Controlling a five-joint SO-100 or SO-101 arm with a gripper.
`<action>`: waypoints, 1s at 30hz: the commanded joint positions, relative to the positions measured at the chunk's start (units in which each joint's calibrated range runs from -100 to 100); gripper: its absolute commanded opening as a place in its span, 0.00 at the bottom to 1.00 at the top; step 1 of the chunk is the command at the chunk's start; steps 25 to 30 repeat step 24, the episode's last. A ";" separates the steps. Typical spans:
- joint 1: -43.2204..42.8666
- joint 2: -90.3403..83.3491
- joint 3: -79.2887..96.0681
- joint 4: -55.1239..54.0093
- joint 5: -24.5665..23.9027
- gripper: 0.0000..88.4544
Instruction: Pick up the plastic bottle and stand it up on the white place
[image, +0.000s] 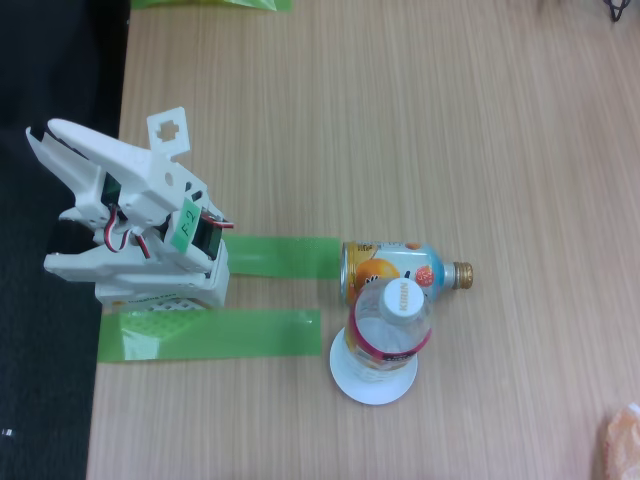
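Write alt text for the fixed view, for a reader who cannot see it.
Seen from above, a clear plastic bottle with a white cap stands upright on a small white plate on a wooden table. A light-blue can-bottle lies on its side just behind it, and the white arm sits folded at the left beside two green tape strips.
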 joint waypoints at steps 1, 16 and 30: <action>0.22 0.00 0.27 -1.27 0.14 0.08; 0.08 0.00 0.27 -1.18 -0.13 0.08; 0.08 0.00 0.27 -1.18 -0.13 0.08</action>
